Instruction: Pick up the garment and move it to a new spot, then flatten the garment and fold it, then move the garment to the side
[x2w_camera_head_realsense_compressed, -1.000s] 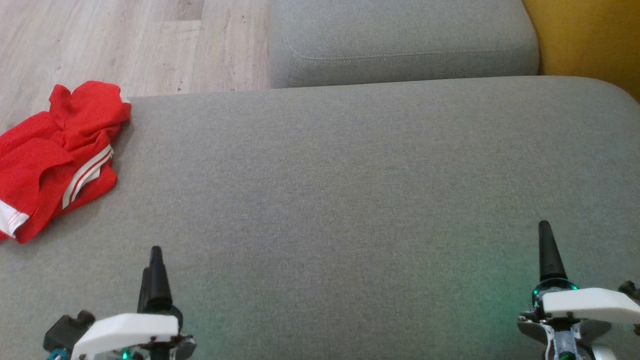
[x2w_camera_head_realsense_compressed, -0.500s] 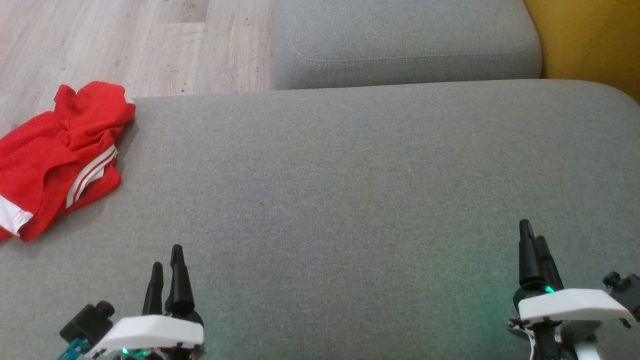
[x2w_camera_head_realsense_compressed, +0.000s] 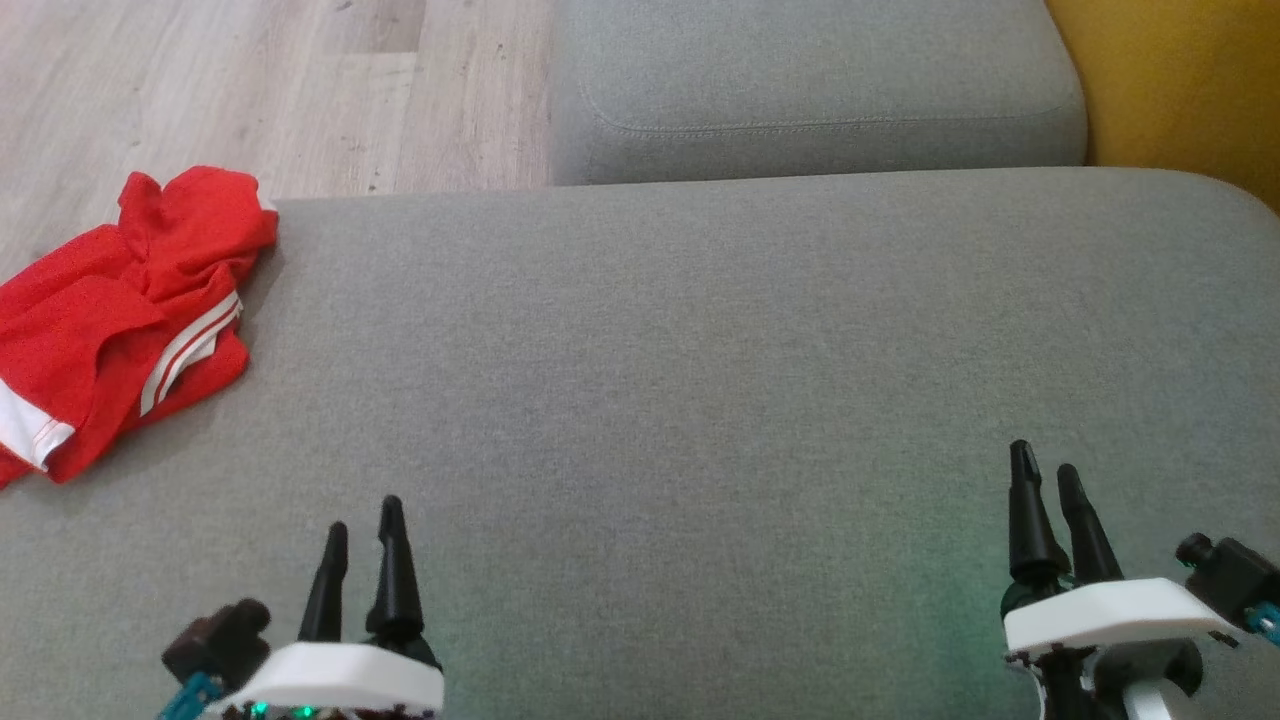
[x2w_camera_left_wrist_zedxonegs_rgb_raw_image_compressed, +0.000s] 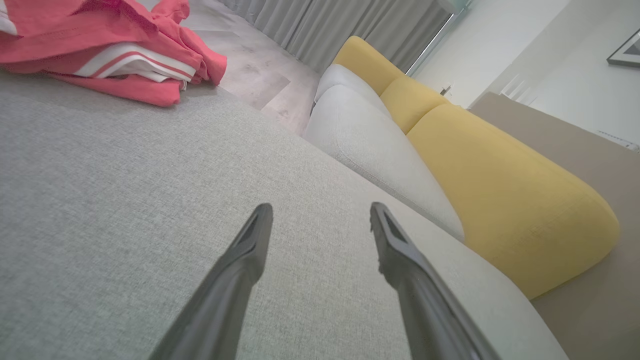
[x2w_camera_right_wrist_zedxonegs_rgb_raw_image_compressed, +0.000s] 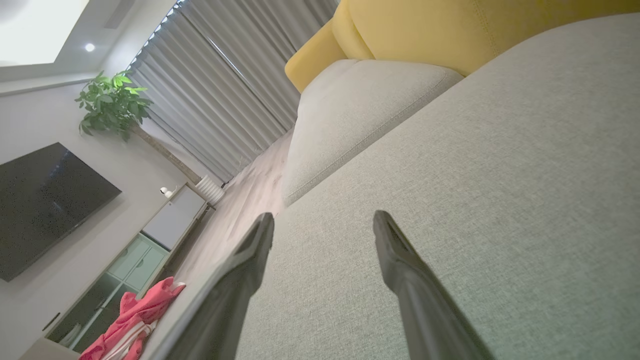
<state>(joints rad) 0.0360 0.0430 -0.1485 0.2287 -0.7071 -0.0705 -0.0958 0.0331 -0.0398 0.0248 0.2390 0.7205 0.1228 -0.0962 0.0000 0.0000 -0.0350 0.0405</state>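
The garment (x2w_camera_head_realsense_compressed: 120, 320) is a crumpled red piece with white stripes, lying at the far left edge of the grey sofa seat (x2w_camera_head_realsense_compressed: 700, 380). It also appears at the top left of the left wrist view as the garment (x2w_camera_left_wrist_zedxonegs_rgb_raw_image_compressed: 105, 45) and at the bottom left of the right wrist view as the garment (x2w_camera_right_wrist_zedxonegs_rgb_raw_image_compressed: 135, 320). My left gripper (x2w_camera_head_realsense_compressed: 363, 515) hovers open low at the front left, well short of the garment. My right gripper (x2w_camera_head_realsense_compressed: 1045, 465) is open at the front right. Nothing sits between either pair of fingers.
A second grey cushion (x2w_camera_head_realsense_compressed: 820, 90) lies beyond the seat, with a yellow backrest (x2w_camera_head_realsense_compressed: 1190, 90) at the right. Wooden floor (x2w_camera_head_realsense_compressed: 250, 90) shows at the upper left. A TV (x2w_camera_right_wrist_zedxonegs_rgb_raw_image_compressed: 45, 205), a plant (x2w_camera_right_wrist_zedxonegs_rgb_raw_image_compressed: 112, 102) and curtains (x2w_camera_right_wrist_zedxonegs_rgb_raw_image_compressed: 225, 85) stand farther off.
Both grippers have turned so their two fingers now show side by side; the left shifted right, the right shifted left. The head camera also moved slightly. The garment stays put.
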